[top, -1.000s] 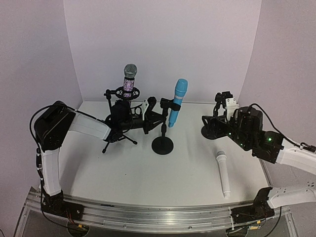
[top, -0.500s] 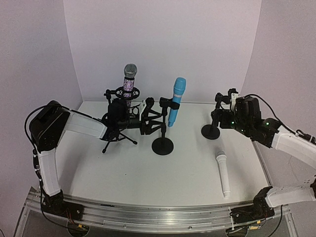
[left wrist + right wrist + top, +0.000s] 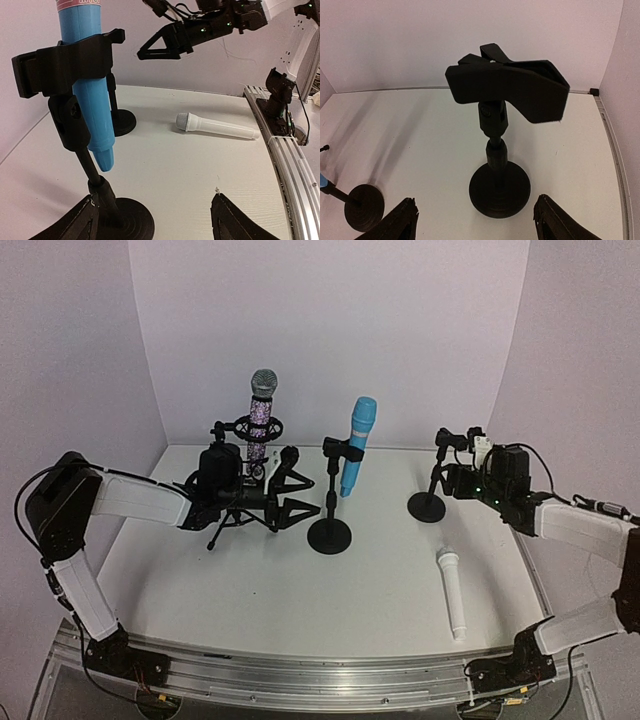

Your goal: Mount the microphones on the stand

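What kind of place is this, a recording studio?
Likely a robot test bench, not a studio: a white table boxed in by plain panels, two robot arms bolted to a metal rail, microphone stands.

Soft, even, pinkish light; faint shadow beside the stand (image 3: 496, 150); wide-angle distortion in wrist views.

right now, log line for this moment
purple mic: mounted; blue mic: mounted; white mic: lying on table; clip stand: empty; left gripper: open; right gripper: open

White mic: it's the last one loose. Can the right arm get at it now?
Probably yes. The white mic lies alone on the table, right side, nothing over it. The right gripper is open, facing the empty stand, so it must swing back.
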Controlling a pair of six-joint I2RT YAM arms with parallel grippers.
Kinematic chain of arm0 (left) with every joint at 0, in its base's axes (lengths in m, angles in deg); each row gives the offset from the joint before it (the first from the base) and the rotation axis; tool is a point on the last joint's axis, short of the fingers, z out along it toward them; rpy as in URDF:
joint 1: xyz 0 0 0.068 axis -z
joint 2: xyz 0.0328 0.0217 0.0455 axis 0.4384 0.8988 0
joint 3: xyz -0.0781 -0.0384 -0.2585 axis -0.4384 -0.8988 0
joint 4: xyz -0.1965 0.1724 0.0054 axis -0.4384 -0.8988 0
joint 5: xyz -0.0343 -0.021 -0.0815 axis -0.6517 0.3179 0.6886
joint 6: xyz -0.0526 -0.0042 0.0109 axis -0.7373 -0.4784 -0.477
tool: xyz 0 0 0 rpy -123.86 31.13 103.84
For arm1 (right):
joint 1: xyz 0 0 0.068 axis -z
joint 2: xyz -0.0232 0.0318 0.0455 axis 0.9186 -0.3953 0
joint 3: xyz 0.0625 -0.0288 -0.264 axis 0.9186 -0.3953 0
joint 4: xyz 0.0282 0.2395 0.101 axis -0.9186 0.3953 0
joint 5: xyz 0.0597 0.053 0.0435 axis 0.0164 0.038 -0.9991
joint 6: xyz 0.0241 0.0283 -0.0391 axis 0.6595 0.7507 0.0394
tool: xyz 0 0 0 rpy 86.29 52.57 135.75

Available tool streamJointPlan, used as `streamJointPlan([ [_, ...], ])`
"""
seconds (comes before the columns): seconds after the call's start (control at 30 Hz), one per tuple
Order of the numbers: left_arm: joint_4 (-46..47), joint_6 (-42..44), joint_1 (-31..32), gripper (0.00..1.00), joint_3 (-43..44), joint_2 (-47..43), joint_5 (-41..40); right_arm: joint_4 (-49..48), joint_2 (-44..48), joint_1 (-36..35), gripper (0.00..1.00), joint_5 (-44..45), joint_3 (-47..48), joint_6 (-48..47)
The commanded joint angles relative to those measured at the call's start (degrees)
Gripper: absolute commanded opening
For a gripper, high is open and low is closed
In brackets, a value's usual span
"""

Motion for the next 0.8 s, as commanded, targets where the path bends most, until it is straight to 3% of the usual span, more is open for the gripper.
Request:
streamJointPlan([
  [0.0, -2.74, 0.95, -0.27, 0.77, -2.34, -5.07, 1.16, -21.82, -7.30, 1.39, 0.77, -4.22, -0.02, -4.22],
  [0.33, -2.33, -1.55, -0.28, 0.78, -4.72, -9.32, -0.47, -43.09, -21.29, 1.47, 0.63, 5.29, -0.29, 1.55],
  [0.57, -2.13, -1.89, -0.30, 0.78, -4.74, -9.75, -1.27, -45.19, -27.10, 1.48, 0.61, 3.61, 3.16, 1.58],
  [0.77, -1.73, -3.49, -0.43, 0.78, -5.53, -10.90, -1.40, -46.50, -30.15, 1.51, 0.51, 3.96, 4.04, 1.46],
])
